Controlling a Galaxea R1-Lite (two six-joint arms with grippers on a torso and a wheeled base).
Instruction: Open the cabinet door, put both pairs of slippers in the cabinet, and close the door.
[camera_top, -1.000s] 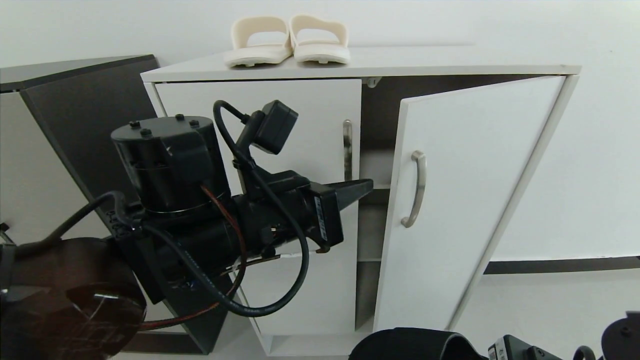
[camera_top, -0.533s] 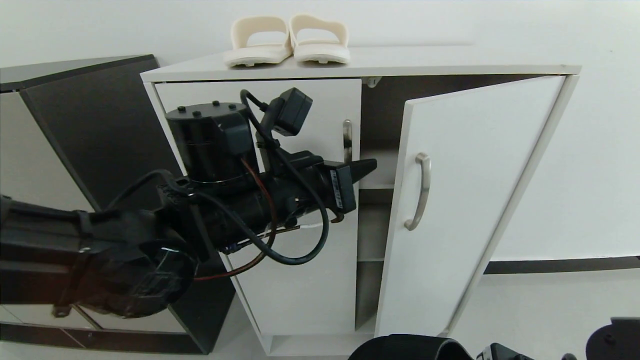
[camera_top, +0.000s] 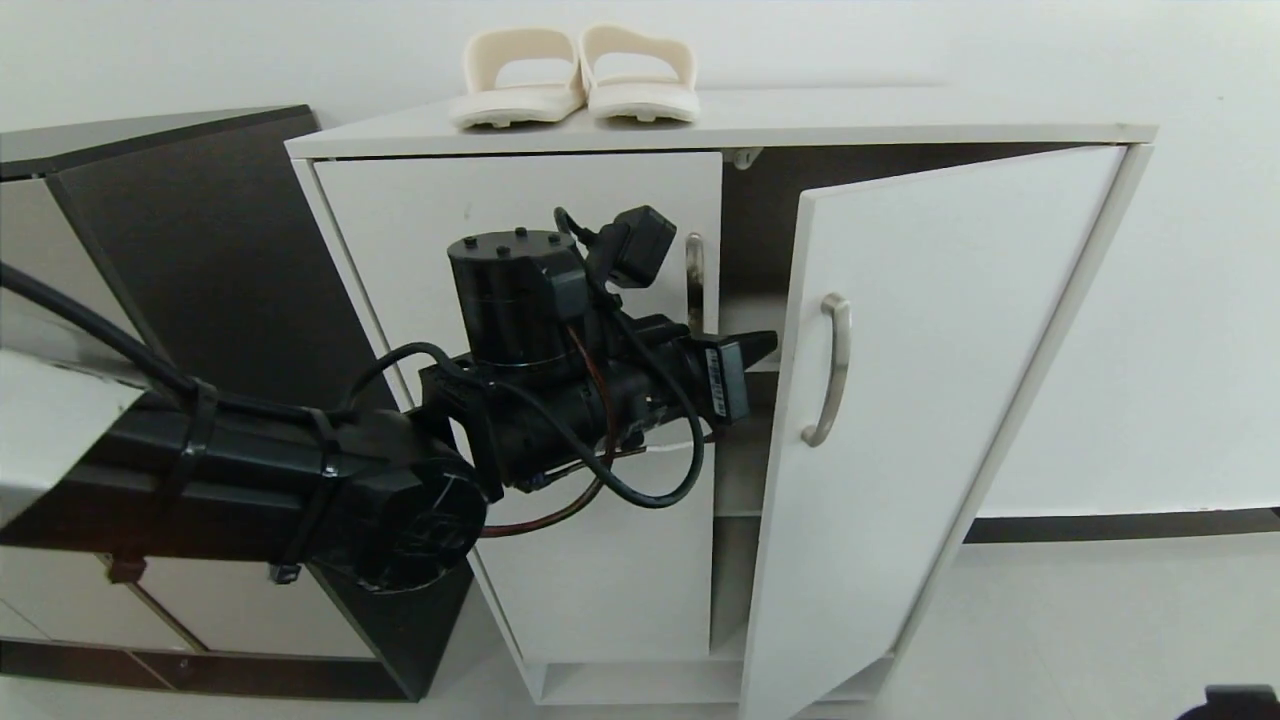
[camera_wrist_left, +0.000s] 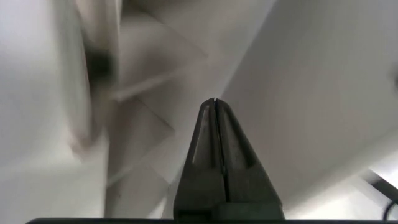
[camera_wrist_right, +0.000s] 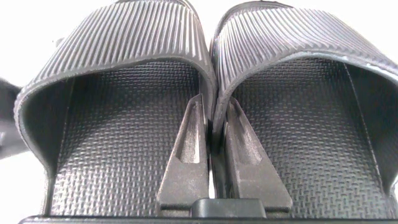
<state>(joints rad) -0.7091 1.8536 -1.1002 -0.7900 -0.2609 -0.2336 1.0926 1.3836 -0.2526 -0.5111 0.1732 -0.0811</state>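
Note:
A white cabinet (camera_top: 850, 125) stands against the wall. Its left door (camera_top: 400, 230) is closed and its right door (camera_top: 940, 350) stands partly open. A cream pair of slippers (camera_top: 580, 80) lies on the cabinet top. My left gripper (camera_top: 768, 345) is shut and empty, its tip in the gap between the doors, right at the open door's free edge. In the left wrist view the shut fingers (camera_wrist_left: 214, 143) point into the blurred shelves. My right gripper (camera_wrist_right: 213, 106) is shut on a dark ribbed pair of slippers (camera_wrist_right: 124, 124), pinching their inner walls together.
A dark grey cabinet (camera_top: 200, 230) adjoins the white one on the left. Each door carries a metal handle (camera_top: 833, 370). Pale floor (camera_top: 1100, 620) lies open to the right, under the white wall.
My left arm has stretched forward and right, bringing its shut tip deeper into the gap. The right door has swung a little back toward closed. The dark shapes at the bottom edge have dropped out of view.

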